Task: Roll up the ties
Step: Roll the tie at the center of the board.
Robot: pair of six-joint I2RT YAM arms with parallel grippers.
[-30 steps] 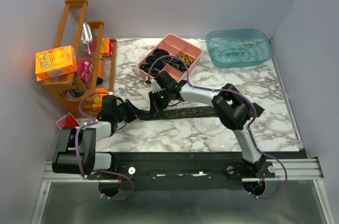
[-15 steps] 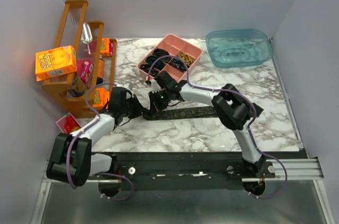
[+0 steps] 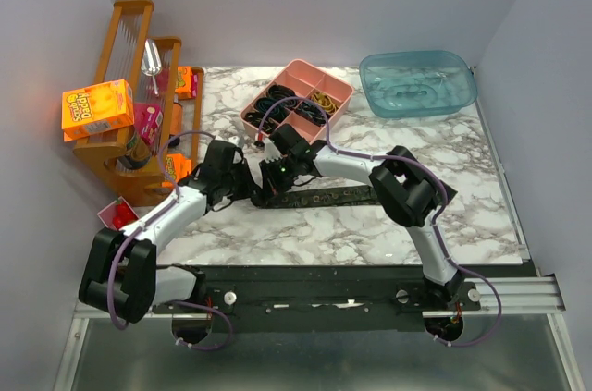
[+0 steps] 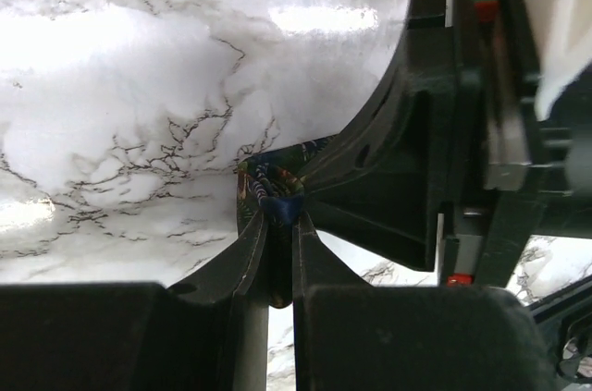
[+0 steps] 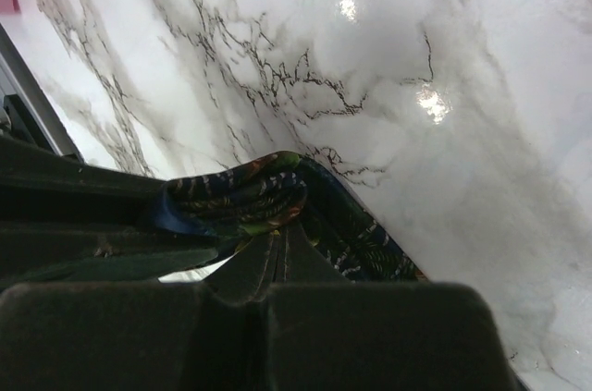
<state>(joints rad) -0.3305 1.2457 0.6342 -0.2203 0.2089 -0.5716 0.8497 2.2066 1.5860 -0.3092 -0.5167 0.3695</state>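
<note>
The left hand (image 4: 277, 225) is pinched almost shut. Its two black fingers (image 4: 242, 257) squeeze the end of the tie (image 4: 264, 183). The cloth there is bunched into a small, dark lump with green and light specks and a bit of blue. The right hand (image 5: 277, 248) is right beside it and almost touching. It is closed too, and it nips the same folded end. In the right wrist view the cloth looks soft and crinkled, with thin light stripes.

From the two hands, the rest of the tie lies flat. It is a long, thin, dark strip that runs to the right on the tabletop (image 3: 370, 225), which is shiny white marble with gray veins.

Farther back sits a pink tray (image 3: 326, 75) with little boxes inside. They hold black loops (image 3: 277, 100) and yellow loops (image 3: 324, 97). A see-through blue tub (image 3: 418, 56) with round corners is at the back right. On the left stands a wooden rack (image 3: 134, 5) with an orange box (image 3: 97, 109) on it.
</note>
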